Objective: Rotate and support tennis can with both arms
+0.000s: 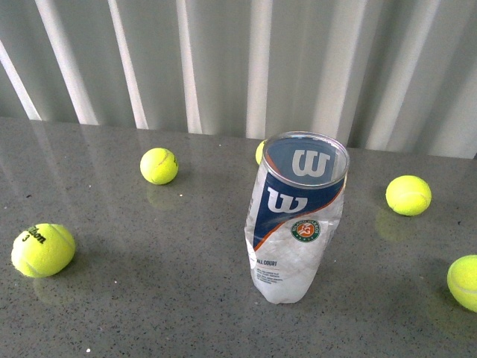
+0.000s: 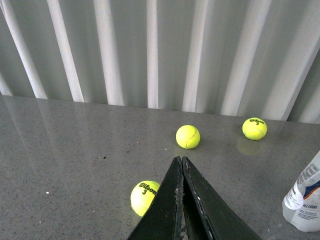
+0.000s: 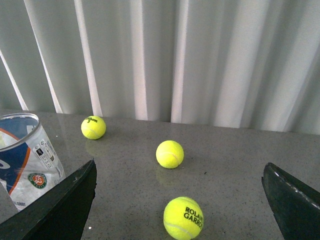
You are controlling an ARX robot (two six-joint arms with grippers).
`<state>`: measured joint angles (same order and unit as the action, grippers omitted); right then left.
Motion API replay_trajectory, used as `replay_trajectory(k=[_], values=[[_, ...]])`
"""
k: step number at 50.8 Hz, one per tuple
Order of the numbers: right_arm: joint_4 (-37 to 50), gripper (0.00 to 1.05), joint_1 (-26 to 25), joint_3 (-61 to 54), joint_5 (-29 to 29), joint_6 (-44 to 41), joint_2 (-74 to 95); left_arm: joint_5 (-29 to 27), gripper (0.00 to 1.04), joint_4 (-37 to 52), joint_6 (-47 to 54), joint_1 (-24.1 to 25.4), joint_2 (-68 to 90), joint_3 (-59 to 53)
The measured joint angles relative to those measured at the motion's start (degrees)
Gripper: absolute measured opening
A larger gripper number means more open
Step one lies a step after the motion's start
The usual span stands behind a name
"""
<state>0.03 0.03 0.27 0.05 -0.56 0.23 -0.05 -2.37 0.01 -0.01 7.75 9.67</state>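
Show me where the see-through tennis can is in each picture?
Front view: the tennis can stands upright on the grey table, a little right of the middle.
Left wrist view: only its lower part shows, at the right edge.
Right wrist view: it is at the left edge, behind a black finger.
Shared landmark: the white pleated curtain behind the table.

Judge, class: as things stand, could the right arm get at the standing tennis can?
Probably yes. The right gripper is open, the tennis can stands upright just beyond one of its fingers, and bare table lies between. One tennis ball sits between the fingers, away from that path.
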Motion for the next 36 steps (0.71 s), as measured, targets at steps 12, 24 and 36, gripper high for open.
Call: replay_trajectory(k=[12,24,36], values=[[0.0,0.98,0.0,0.0,-0.1,0.0,0.0,0.0,0.04,1.0,-0.1,0.0,-2.6,-3.7],[0.0,0.98,0.0,0.0,-0.1,0.0,0.0,0.0,0.04,1.6,-0.1,0.0,-4.1,-5.6],[0.0,0.98,0.0,0.0,-0.1,0.0,0.0,0.0,0.04,1.7,-0.1,0.0,-5.1,-6.8]])
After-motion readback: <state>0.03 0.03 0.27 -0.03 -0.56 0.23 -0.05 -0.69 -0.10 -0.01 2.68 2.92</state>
